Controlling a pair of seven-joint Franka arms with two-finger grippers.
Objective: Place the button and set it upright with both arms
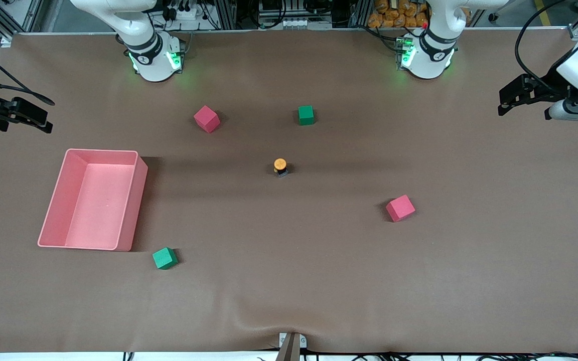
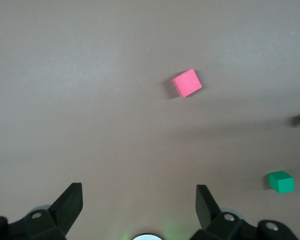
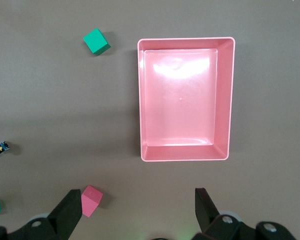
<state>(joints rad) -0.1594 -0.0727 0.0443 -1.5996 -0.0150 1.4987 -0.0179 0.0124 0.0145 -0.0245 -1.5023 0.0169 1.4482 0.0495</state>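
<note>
Button [image 1: 280, 166] stands upright mid-table in front view; wrist views clip it at the edge. Left gripper [image 2: 139, 200] and right gripper [image 3: 138, 202] both released, holding nothing. Of the wrist views, only the right one looks down into the pink tray [image 3: 225, 100].

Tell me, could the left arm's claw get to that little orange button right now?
Probably yes. The button stands alone mid-table, apart from the cubes, and the left claw hangs open above its end of the table.

brown-covered table [image 1: 319, 281] backed by aluminium framing [image 1: 249, 15]
</note>
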